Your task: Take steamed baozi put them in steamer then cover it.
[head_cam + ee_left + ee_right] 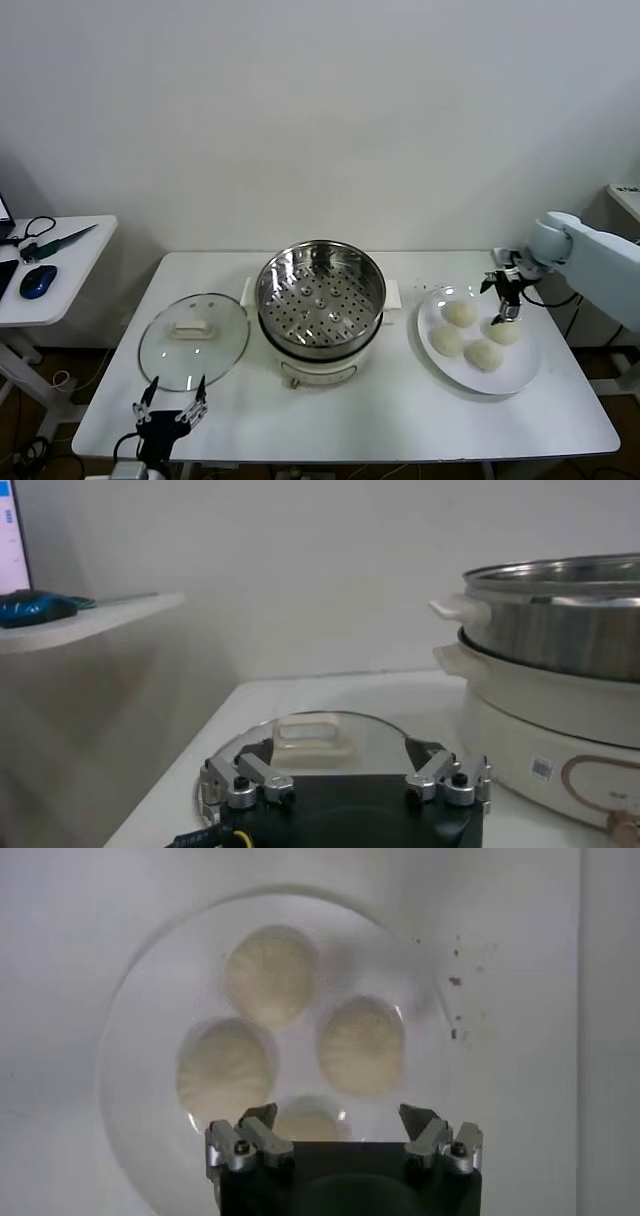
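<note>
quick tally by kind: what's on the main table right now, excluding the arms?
steamed baozi: 4, all on the white plate
white plate: 1
steamer: 1, nothing on its tray
cover: 1, lying flat on the table to the steamer's left
Total: 7

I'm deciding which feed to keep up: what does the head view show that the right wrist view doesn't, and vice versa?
Only the head view shows the steamer, uncovered with no buns in it, the cover lying on the table to its left, and the left end effector parked at the near edge. Both views show the right end effector open at one baozi. Both show four baozi on the white plate.
</note>
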Controlling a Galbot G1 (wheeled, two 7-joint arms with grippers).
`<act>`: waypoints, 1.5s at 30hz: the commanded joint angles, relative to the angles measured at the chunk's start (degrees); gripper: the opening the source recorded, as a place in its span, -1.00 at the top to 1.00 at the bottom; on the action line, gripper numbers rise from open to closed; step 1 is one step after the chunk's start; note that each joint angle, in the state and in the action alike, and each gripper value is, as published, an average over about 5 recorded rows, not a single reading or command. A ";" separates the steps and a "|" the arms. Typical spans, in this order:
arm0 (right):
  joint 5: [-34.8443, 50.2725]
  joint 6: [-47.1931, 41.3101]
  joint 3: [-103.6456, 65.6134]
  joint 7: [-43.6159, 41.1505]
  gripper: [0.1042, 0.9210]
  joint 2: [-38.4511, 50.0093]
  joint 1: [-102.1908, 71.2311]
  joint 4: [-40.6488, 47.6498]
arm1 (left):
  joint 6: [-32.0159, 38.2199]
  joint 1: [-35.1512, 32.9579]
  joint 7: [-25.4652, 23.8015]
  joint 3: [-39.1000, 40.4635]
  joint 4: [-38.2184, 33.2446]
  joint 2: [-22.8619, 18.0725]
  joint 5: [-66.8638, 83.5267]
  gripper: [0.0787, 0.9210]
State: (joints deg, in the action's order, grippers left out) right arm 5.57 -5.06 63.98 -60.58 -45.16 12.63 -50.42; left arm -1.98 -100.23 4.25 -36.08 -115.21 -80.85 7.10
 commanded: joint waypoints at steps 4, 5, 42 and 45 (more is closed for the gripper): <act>-2.28 -0.84 -3.31 2.63 -0.76 -6.84 -4.33 7.48 | 0.38 -0.09 0.06 -0.01 0.32 0.05 -0.09 -0.77; -2.71 -0.89 -3.79 2.91 -0.76 -7.19 -4.65 7.96 | 0.44 -0.09 0.06 -0.01 0.33 0.05 -0.09 -0.77; 8.16 6.53 14.29 -2.26 -0.47 -5.24 18.36 -2.56 | 0.72 0.05 0.30 0.21 0.07 -0.42 0.27 -0.77; 12.38 10.17 21.96 -3.04 -0.47 -6.08 29.62 -8.66 | 0.78 -0.12 0.31 0.21 -0.30 -0.38 0.17 -0.77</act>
State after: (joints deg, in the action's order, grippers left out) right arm 12.62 2.10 74.96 -62.43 -51.92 28.19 -52.04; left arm -1.20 -100.39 4.56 -35.88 -115.38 -81.27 7.21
